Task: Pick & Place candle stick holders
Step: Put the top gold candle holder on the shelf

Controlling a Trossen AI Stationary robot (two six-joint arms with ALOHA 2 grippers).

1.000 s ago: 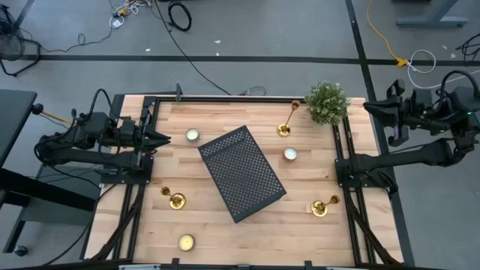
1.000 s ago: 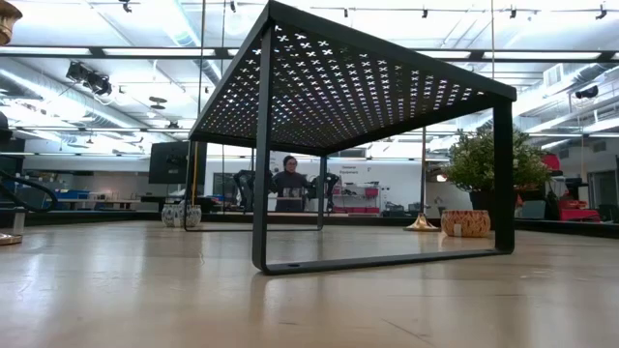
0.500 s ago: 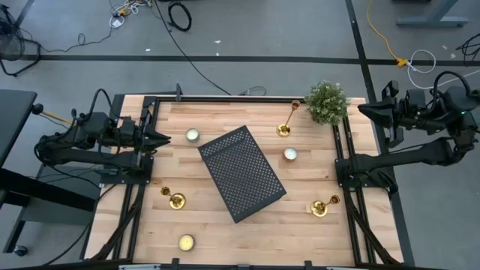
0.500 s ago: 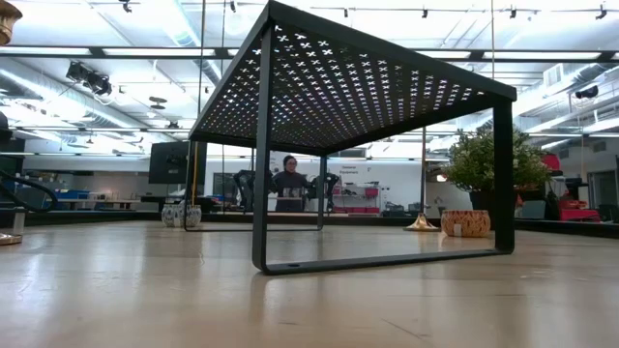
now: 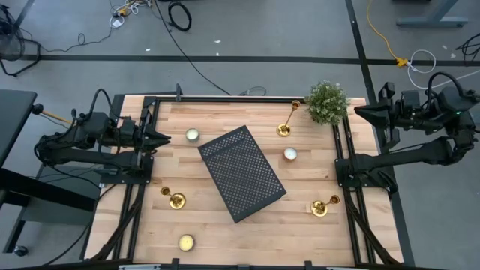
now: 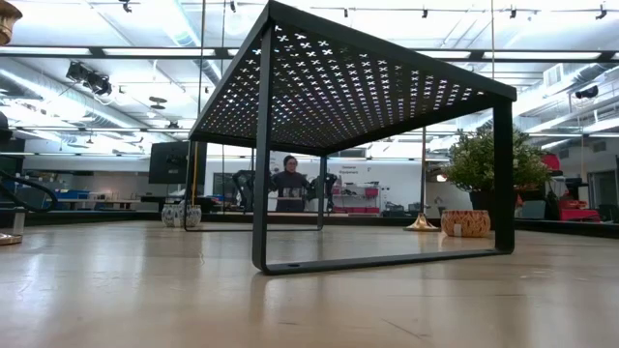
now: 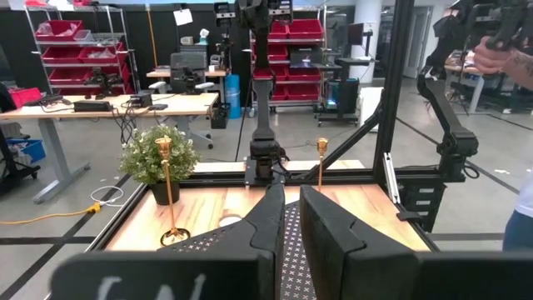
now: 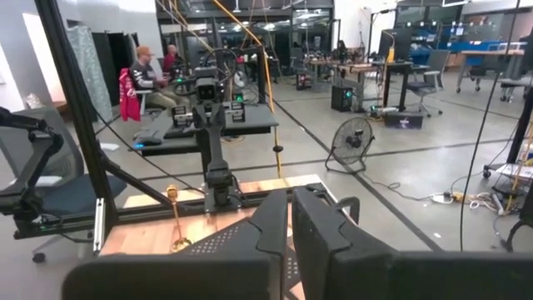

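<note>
— On the wooden tabletop (image 5: 225,232), where did the candlestick holders stand?

— Well apart from each other. One candlestick holder (image 5: 286,126) stood near the far edge, just beside the potted plant (image 5: 327,102) in the far right corner. A second holder (image 5: 174,199) stood close to the left edge, toward the near side. The third holder (image 5: 322,207) stood close to the right edge, also toward the near side.

— And the middle?

— A black perforated stand (image 5: 241,172) took up the middle, set at an angle. Three small round candles lay around it: one candle (image 5: 192,135) toward the far left, one candle (image 5: 290,154) just right of the stand, one candle (image 5: 186,241) near the front edge. Bare wood lay open between the stand and each side.

— Were the arms over the wood?

— Barely. The left end effector (image 5: 163,137) hung at the left edge, its fingers slightly apart, holding nothing. The right end effector (image 5: 360,112) was outside the right edge, beside the plant, fingers pressed together and likewise empty.

— Anything from table height?

— The stand (image 6: 358,126) filled the low view, with a person (image 6: 288,184) in the room far behind it.
</note>
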